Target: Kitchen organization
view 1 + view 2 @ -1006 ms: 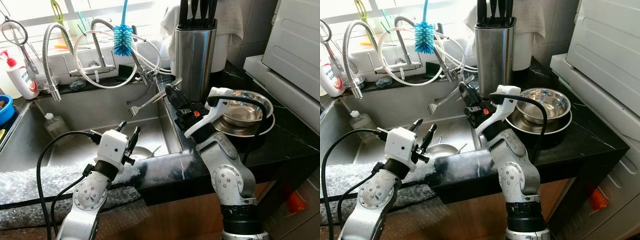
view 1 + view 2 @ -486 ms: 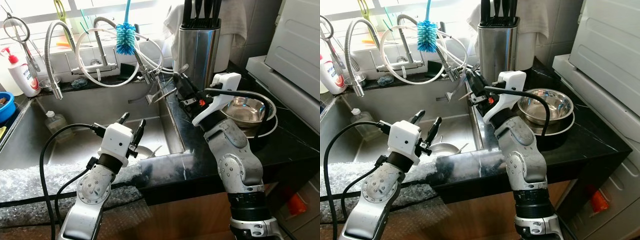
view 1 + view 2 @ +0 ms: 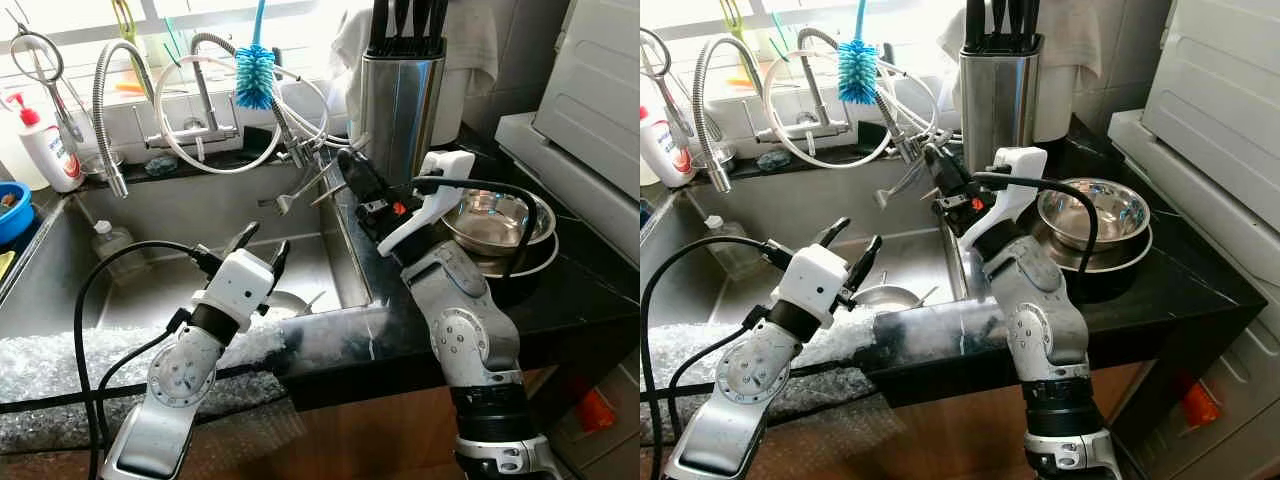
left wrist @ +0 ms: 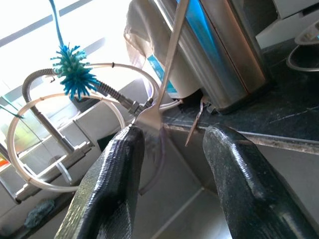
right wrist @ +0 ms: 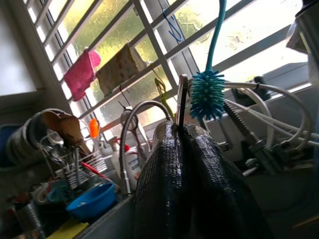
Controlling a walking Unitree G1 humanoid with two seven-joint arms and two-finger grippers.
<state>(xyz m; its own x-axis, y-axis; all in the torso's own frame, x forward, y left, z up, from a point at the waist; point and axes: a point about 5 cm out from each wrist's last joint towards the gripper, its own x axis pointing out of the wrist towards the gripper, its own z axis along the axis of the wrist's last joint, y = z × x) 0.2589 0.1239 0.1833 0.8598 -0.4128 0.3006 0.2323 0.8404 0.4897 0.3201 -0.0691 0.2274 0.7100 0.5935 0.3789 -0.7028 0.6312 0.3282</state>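
Now tilting fork (image 3: 305,188) lower, centre frame; right gripper (image 3: 352,172) pinching it, jaws pressed. Left gripper (image 3: 258,246) hovering spread. Still needing stowing, apparently.

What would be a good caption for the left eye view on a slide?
Right gripper holds a fork above the sink while the open left gripper waits by the counter edge.

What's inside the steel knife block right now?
Black knife handles stick up out of the steel knife block. Their blades are hidden inside, so what else it holds cannot be seen.
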